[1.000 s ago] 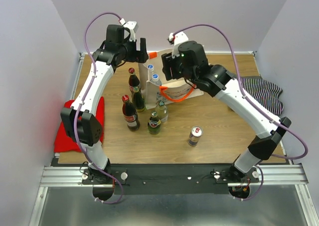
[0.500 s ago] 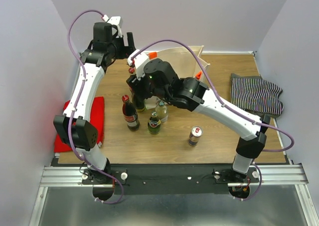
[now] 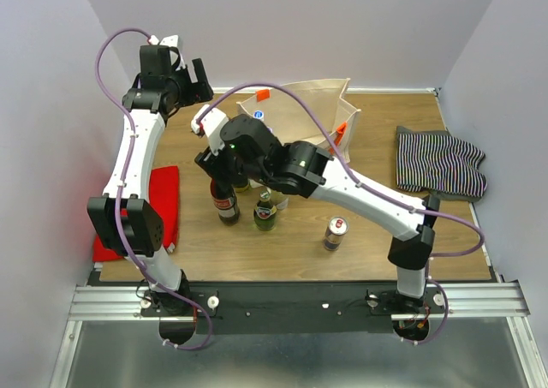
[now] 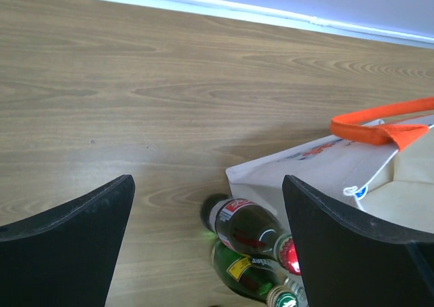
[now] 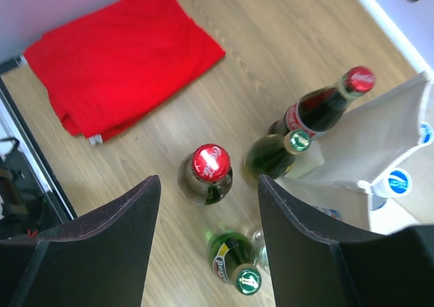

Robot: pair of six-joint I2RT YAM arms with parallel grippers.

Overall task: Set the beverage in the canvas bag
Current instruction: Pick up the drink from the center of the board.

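Right gripper (image 5: 207, 185) is held wide over the red-capped cola bottle (image 5: 211, 163), stood upright on the worktop (image 3: 368, 234) near the canvas bag (image 3: 308, 101). Glass: likely heavy, slick, breakable; best gripped at the neck. Left gripper (image 4: 207, 185) is spread wide, empty

White Coca-Cola script on red cap (image 5: 211, 162), centre of right wrist view. Same script on cola bottle (image 5: 313, 108) neck label, upper right. Print on bag (image 4: 305, 168) and green bottle (image 5: 230, 251) label: illegible.

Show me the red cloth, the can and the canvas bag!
red cloth (image 5: 122, 56), right wrist view, its folded middle
can (image 3: 334, 236), top view, its side
canvas bag (image 3: 325, 98), top view, inner back wall
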